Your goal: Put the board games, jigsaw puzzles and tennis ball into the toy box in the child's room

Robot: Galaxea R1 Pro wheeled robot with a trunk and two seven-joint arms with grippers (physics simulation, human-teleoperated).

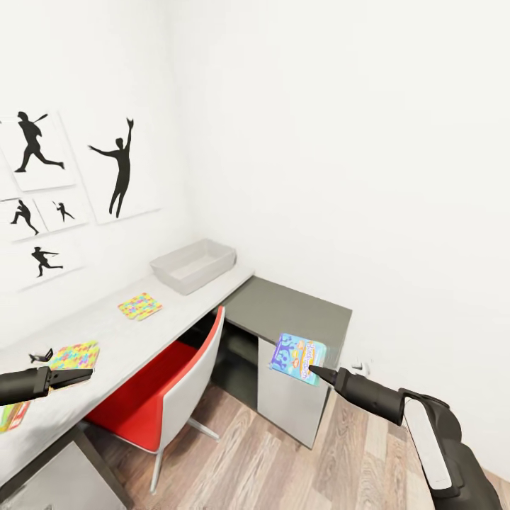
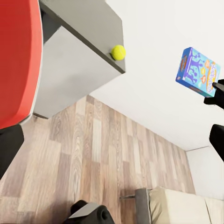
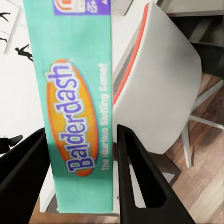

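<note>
While the right gripper (image 1: 312,370) clamps a blue board game (image 1: 297,358) at lower centre-right, the grey toy box (image 1: 193,265) sits on the table (image 1: 106,333) mid-left. Two jigsaw puzzles (image 1: 139,306) lie nearer the lower left; a red chair (image 1: 166,386) stands between. The left gripper (image 1: 67,377) is open. A tennis ball (image 2: 118,52) rests at the dark corner section's edge

Toy box (image 1: 193,265) open on top; dark counter (image 1: 297,309) corner holds a tennis ball; red chair (image 1: 166,386) blocks space under counter.
</note>
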